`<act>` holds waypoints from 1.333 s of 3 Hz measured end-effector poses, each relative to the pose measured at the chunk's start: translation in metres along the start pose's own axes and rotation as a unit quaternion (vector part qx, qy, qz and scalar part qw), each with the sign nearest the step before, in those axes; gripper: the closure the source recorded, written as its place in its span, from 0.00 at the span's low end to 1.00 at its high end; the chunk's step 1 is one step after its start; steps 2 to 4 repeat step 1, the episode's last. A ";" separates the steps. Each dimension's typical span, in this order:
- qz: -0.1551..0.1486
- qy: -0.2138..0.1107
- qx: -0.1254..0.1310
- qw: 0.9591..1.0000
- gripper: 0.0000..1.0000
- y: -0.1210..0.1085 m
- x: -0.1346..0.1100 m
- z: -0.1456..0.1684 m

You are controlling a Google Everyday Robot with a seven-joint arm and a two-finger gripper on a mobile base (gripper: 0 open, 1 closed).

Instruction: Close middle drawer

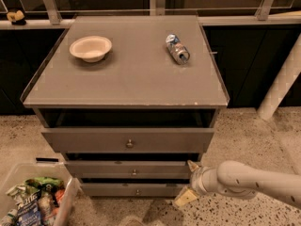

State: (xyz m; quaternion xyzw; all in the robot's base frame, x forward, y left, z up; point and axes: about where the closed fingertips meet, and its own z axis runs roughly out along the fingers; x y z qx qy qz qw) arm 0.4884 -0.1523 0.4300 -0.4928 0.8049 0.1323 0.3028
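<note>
The middle drawer [103, 169] shows as a low grey front with a small round knob [134, 172]. It sits nearly flush with the bottom drawer front [108, 190], and only a thin dark gap shows above it. My gripper [189, 182] is at the right end of the drawer fronts, on a white arm [249, 180] that comes in from the right. Its fingers are spread. The upper fingertip [193, 165] is at the right end of the middle drawer's front, and the lower one [185, 198] is near the floor.
The top drawer front [94, 140] stands out a little, with a dark gap above it. A paper bowl [90, 47] and a lying can [177, 48] are on the cabinet top. A clear bin of snack packs [33, 204] is at the lower left, and a white post [282, 81] at the right.
</note>
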 end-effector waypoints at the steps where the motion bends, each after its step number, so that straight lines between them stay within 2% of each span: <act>1: 0.000 0.000 0.000 1.000 0.00 0.000 0.000 0.000; 4: 0.000 0.000 0.000 1.000 0.00 0.000 0.000 0.000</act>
